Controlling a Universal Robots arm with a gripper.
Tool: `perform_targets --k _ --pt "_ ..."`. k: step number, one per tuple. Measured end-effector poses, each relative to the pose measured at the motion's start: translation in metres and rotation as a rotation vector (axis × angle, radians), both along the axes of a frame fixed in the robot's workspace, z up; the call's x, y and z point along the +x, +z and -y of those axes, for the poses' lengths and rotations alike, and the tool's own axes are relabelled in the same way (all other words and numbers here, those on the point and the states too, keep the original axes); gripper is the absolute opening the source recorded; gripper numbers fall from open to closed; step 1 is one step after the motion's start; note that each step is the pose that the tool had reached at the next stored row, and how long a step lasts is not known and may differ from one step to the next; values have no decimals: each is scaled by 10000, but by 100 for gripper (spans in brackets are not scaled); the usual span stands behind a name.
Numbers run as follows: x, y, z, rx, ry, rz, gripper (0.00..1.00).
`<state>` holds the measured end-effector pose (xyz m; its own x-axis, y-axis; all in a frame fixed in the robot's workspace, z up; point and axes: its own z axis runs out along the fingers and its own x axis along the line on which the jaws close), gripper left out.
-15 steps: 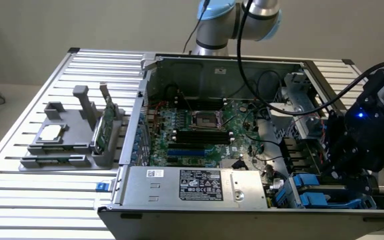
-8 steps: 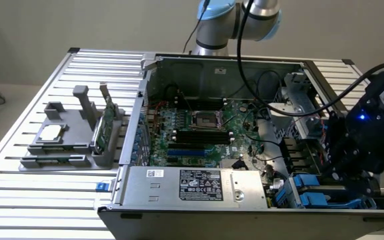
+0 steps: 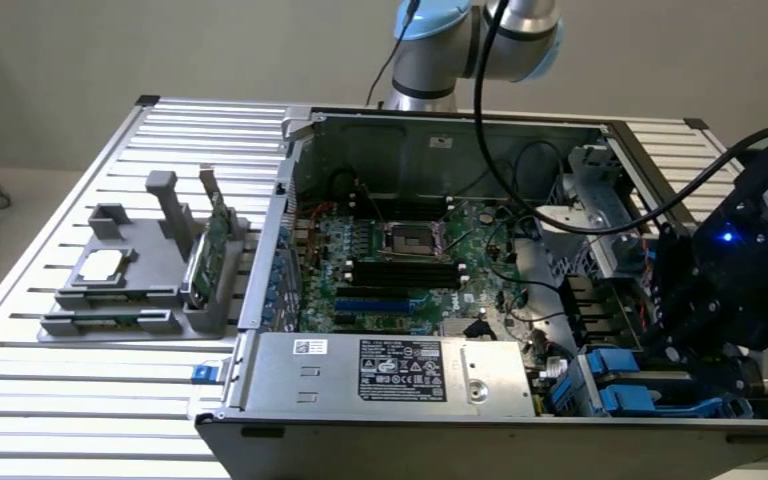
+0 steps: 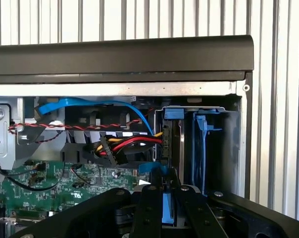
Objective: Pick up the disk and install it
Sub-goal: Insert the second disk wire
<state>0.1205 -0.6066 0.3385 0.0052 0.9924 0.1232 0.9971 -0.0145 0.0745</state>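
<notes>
Exterior view. We take the open computer case [image 3: 491, 260] as our landmark; it lies on the slatted table [image 3: 77, 390] with its motherboard [image 3: 398, 260] facing up. The arm's black wrist and claw [image 3: 704, 350] hang over the case's corner at the exterior view's right, nearest the camera, where the blue-framed drive bays [image 3: 618, 385] sit. We see blue plastic low in that corner, just under the claw. On the table outside the case, toward the exterior view's left, stands a grey fixture [image 3: 131, 280] with a small silver chip and a green card; neither is the task's thing.

Wrist view. We look along the claw [image 4: 168, 198] toward the case's dark front rim [image 4: 120, 57]. The fingers [image 4: 147, 208] stand nearly together with a strip of bright blue plastic pinched between them; we judge this to be the carrier edge of the disk [image 4: 167, 208], so the claw is closed on it. The disk's body is mostly hidden by the fingers. Directly ahead of the claw lies the bay [image 4: 189, 148] in the case corner, with blue rails [image 4: 201, 144] upright inside it. Red, yellow and blue cables [image 4: 124, 144] run beside the bay, toward the motherboard.

Key relation, as we judge it: the disk sits edge-on in the claw, its long axis pointing into the bay, in line with the upright rails and already at the bay mouth.
</notes>
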Motion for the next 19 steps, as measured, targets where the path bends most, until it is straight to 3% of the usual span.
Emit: perform_targets --k 11,19 --pt "0 16 38 60 113 0 16" --pt "0 7 52 233 218 1 16"
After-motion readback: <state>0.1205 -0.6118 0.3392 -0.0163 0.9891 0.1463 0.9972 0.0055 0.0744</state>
